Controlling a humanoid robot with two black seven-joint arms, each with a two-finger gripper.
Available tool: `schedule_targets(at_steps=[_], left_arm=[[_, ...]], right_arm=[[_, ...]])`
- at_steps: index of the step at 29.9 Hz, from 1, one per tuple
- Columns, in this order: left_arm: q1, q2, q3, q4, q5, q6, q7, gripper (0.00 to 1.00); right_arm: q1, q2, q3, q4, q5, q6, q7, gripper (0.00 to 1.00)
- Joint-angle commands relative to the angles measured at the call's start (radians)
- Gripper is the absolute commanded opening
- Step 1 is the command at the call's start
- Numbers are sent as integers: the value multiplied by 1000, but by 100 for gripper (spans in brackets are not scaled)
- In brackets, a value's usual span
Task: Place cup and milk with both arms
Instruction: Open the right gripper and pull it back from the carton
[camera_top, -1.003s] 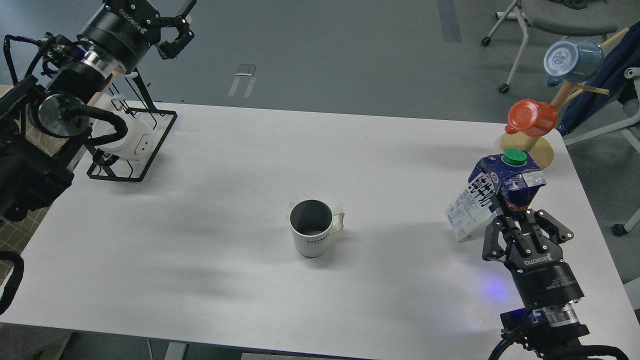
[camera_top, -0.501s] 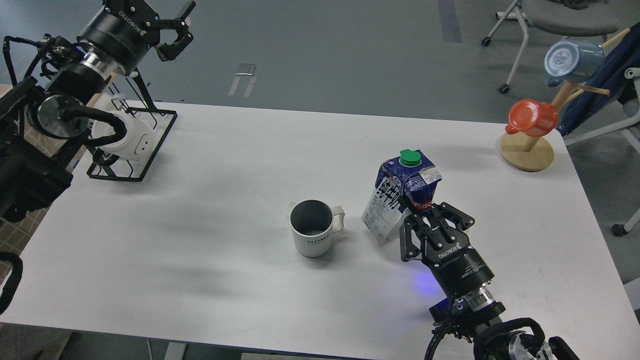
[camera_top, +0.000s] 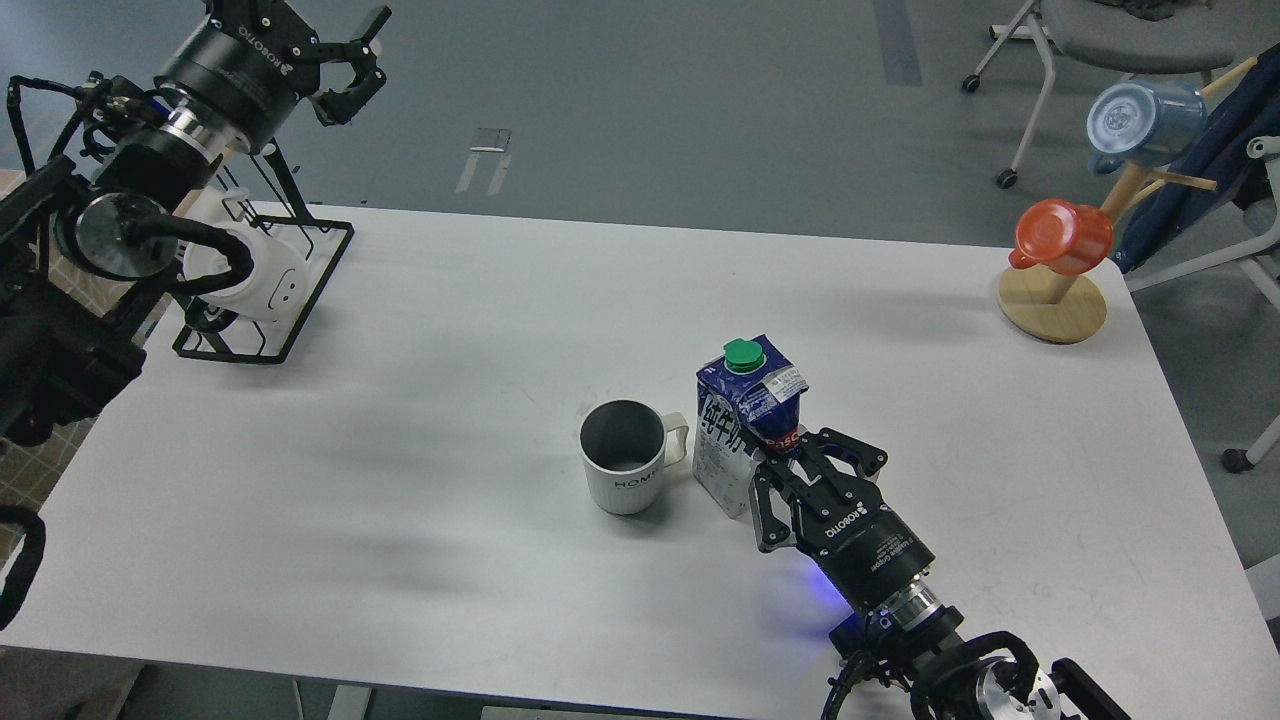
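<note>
R gripper (camera_top: 790, 470) clamps milk (camera_top: 742, 415), carton just beside cup (camera_top: 625, 468) at table centre; L gripper (camera_top: 345, 65) wide, idle. Placing step; next I seat carton, then release

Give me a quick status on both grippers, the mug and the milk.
Right gripper shut on blue-and-white green-capped milk carton, beside white ribbed HOME mug. Left gripper open, raised above black wire rack. Nothing in the way.

Both arms black, cylindrical wrists with white lettering, silver rings, looping black cables; blue light under right wrist.
</note>
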Motion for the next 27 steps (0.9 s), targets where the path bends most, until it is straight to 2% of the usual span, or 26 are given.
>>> schedule_targets(at_steps=[1,15,22,27], left_arm=[[0,0,0,0,0,0,0,99],[-3,-3,0,3,0,0,-2,99],[-1,0,0,3,0,0,0,99],[-4,-3,0,3,0,0,0,99]], right_arm=[[0,0,1,-2,1,-2,1,100],[-114,0,43,60,3,-2,11,100],[-187,-53,220,145,3,-2,14,100],[-146,-53,352,146,-2,-2,14,100]])
